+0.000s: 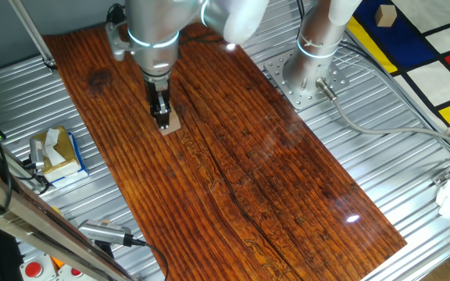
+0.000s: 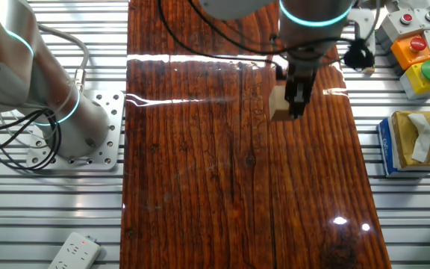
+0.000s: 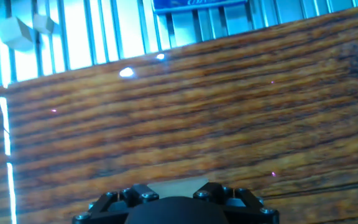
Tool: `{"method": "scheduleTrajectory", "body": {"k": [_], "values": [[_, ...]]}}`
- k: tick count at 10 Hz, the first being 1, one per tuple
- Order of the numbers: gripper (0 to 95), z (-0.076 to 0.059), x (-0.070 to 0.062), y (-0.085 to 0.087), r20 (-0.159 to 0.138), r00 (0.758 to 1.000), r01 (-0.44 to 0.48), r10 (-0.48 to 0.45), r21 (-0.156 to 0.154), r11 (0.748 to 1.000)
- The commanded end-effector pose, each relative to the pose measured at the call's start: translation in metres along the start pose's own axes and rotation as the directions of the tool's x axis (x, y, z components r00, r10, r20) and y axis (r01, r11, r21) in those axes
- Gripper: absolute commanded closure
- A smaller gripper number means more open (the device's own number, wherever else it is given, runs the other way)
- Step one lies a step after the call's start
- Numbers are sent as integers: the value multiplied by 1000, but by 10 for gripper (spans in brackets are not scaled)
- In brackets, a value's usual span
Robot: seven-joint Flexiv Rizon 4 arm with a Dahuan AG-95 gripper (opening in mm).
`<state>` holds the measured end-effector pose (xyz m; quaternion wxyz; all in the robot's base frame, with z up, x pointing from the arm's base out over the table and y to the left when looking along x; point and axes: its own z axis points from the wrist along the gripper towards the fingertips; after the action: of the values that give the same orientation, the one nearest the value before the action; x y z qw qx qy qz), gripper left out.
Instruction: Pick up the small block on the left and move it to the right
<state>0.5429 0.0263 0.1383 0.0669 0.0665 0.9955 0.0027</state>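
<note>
The small block [image 1: 171, 126] is a plain light-tan wooden cube held at the left part of the dark wooden board [image 1: 233, 172]. My gripper [image 1: 162, 117] points straight down onto it, with the black fingers closed against the block. In the other fixed view the block [image 2: 278, 104] shows just left of the fingers [image 2: 298, 101]. In the hand view the block [image 3: 174, 185] fills the gap between the two jaw bases at the bottom edge. I cannot tell whether the block is off the board.
A yellow-and-blue tissue box [image 1: 56, 153] stands on the metal table left of the board, and also shows in the other fixed view [image 2: 409, 142]. A second arm's base [image 1: 307, 70] stands at the far right. Button boxes [image 2: 416, 52] and a power strip [image 2: 73, 252] lie off the board.
</note>
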Motion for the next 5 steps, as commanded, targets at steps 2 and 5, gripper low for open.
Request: {"method": "scheduleTrajectory", "body": {"k": [2,5], "values": [[950,0,-1,11,-2,1000,-18,18,1,1000],[950,1,0,24,2,999,-37,37,1,999]]}}
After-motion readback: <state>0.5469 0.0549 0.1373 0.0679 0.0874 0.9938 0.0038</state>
